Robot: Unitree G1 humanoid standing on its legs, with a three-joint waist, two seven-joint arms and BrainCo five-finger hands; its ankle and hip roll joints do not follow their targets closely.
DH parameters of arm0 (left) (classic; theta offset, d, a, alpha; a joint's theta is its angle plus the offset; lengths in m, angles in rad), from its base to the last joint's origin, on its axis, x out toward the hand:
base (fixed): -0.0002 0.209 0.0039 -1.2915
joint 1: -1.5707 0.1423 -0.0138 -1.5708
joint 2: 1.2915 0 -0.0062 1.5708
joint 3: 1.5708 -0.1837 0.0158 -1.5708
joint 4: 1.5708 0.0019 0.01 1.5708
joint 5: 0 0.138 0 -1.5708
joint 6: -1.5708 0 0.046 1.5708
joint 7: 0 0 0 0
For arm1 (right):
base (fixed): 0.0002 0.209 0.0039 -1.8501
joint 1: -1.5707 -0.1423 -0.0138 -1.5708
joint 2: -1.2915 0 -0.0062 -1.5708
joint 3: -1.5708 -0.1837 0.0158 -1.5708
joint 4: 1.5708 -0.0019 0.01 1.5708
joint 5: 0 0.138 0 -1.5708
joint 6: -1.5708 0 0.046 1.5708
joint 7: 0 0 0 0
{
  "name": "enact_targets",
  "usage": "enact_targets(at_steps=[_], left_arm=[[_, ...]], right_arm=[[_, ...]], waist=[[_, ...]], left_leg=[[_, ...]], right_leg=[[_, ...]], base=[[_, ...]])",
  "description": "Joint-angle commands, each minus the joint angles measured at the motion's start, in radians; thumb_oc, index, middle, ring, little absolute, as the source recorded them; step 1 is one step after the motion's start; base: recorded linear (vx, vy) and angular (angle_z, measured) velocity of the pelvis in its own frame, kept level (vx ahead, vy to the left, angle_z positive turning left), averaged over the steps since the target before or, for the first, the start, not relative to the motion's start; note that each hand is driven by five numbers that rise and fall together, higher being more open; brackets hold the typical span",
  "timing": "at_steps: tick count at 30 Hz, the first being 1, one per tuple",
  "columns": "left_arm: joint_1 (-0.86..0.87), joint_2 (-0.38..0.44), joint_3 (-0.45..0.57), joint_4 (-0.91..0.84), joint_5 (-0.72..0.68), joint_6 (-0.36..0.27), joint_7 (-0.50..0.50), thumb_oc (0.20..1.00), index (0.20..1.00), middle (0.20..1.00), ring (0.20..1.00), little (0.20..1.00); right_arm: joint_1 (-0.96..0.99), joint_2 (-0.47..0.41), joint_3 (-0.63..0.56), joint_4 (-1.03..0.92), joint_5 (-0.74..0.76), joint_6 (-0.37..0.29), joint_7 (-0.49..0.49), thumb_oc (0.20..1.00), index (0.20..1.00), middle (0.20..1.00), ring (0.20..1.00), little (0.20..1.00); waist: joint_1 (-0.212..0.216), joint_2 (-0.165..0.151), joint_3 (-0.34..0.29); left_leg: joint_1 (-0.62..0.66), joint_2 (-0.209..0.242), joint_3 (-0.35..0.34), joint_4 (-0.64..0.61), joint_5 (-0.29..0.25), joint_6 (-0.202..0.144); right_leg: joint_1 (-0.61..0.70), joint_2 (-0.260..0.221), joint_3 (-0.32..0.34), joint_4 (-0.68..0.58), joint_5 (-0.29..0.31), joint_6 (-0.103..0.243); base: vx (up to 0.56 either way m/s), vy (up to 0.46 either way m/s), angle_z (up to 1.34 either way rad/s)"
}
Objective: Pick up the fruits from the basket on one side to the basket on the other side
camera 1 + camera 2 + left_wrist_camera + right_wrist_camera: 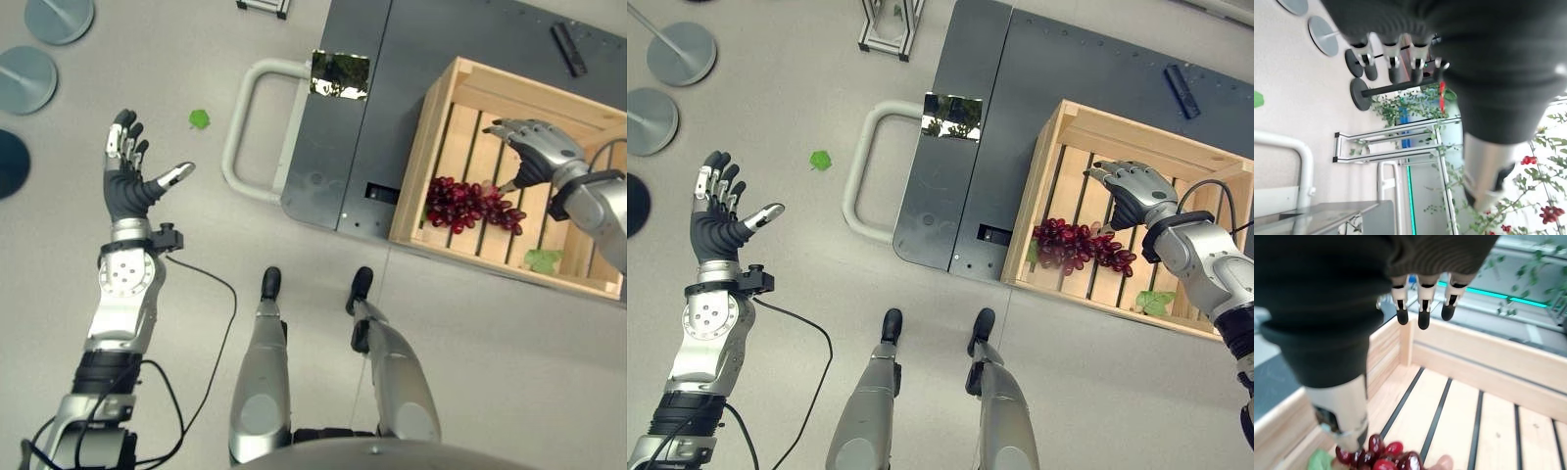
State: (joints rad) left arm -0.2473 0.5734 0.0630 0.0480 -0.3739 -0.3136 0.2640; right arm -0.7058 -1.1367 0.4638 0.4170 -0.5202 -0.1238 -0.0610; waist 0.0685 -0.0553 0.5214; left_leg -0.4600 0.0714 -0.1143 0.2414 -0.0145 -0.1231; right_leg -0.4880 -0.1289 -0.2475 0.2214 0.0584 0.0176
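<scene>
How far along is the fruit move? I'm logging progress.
Nothing looks moved yet. The red grape bunch lies on the slats of the wooden crate. The right robot hand hangs open over the grapes, thumb at the bunch, not yet gripping. The left robot hand is open over the floor. Grasp, carry and drop remain.

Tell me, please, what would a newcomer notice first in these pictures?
First, the dark red grapes lying inside the wooden crate, with the right hand open just above them. Then the left hand, open and raised over the bare floor far from the crate.
</scene>
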Motion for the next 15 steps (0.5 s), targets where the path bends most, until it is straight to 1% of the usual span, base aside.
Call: enact_targets(at_steps=[1, 6, 7, 10, 11, 14, 15], left_arm=[[0.013, 0.023, 0.003, -0.148, -0.018, -0.062, 0.010, 1.000, 1.000, 1.000, 1.000, 1.000], [0.012, 0.021, 0.002, -0.158, -0.026, -0.064, 0.019, 1.000, 1.000, 1.000, 1.000, 1.000], [0.012, 0.019, -0.004, -0.164, -0.030, -0.064, 0.021, 1.000, 1.000, 1.000, 1.000, 1.000], [0.009, 0.021, -0.008, -0.172, -0.029, -0.065, 0.022, 1.000, 1.000, 1.000, 1.000, 1.000], [0.010, 0.020, -0.008, -0.172, -0.029, -0.065, 0.022, 1.000, 1.000, 1.000, 1.000, 1.000], [-0.018, 0.022, -0.021, -0.174, -0.029, -0.073, 0.035, 1.000, 1.000, 1.000, 1.000, 1.000], [-0.017, 0.021, -0.022, -0.173, -0.029, -0.073, 0.035, 1.000, 1.000, 1.000, 1.000, 1.000]], right_arm=[[-0.104, -0.027, 0.054, 0.026, 0.002, 0.029, -0.033, 1.000, 1.000, 1.000, 1.000, 1.000], [-0.171, -0.039, 0.112, 0.065, 0.000, 0.037, -0.027, 1.000, 1.000, 1.000, 1.000, 1.000], [-0.192, -0.044, 0.140, 0.109, -0.003, 0.042, -0.024, 1.000, 1.000, 1.000, 1.000, 1.000], [-0.225, -0.041, 0.177, 0.151, 0.006, 0.046, -0.025, 1.000, 1.000, 1.000, 1.000, 1.000], [-0.228, -0.040, 0.181, 0.153, 0.007, 0.045, -0.025, 1.000, 1.000, 1.000, 1.000, 1.000], [-0.246, -0.043, 0.211, 0.209, 0.013, 0.050, -0.030, 1.000, 1.000, 1.000, 1.000, 1.000], [-0.247, -0.043, 0.214, 0.211, 0.013, 0.049, -0.030, 1.000, 1.000, 1.000, 1.000, 1.000]], waist=[[-0.005, 0.021, -0.001], [-0.006, 0.031, -0.001], [-0.004, 0.036, -0.001], [-0.008, 0.039, -0.001], [-0.008, 0.039, -0.001], [-0.010, 0.046, -0.001], [-0.009, 0.046, -0.001]], left_leg=[[-0.060, -0.032, -0.004, 0.069, -0.007, 0.019], [-0.127, -0.040, -0.004, 0.095, -0.003, 0.019], [-0.154, -0.042, -0.005, 0.101, 0.000, 0.018], [-0.184, -0.045, -0.003, 0.106, 0.002, 0.018], [-0.181, -0.044, -0.002, 0.109, -0.005, 0.017], [-0.222, -0.050, -0.005, 0.112, 0.010, 0.014], [-0.218, -0.049, -0.004, 0.115, 0.003, 0.014]], right_leg=[[-0.007, -0.014, 0.022, 0.151, -0.191, 0.080], [-0.078, -0.021, 0.029, 0.183, -0.192, 0.077], [-0.107, -0.025, 0.029, 0.193, -0.190, 0.077], [-0.140, -0.027, 0.035, 0.201, -0.189, 0.076], [-0.139, -0.027, 0.036, 0.206, -0.196, 0.077], [-0.181, -0.036, 0.037, 0.215, -0.186, 0.076], [-0.180, -0.036, 0.038, 0.220, -0.193, 0.077]], base=[[-0.03, -0.009, 0.10], [-0.04, 0.002, 0.07], [-0.04, 0.002, 0.03], [-0.03, -0.001, 0.02], [0.00, 0.000, 0.00], [-0.02, 0.003, 0.00], [0.00, 0.000, 0.00]])
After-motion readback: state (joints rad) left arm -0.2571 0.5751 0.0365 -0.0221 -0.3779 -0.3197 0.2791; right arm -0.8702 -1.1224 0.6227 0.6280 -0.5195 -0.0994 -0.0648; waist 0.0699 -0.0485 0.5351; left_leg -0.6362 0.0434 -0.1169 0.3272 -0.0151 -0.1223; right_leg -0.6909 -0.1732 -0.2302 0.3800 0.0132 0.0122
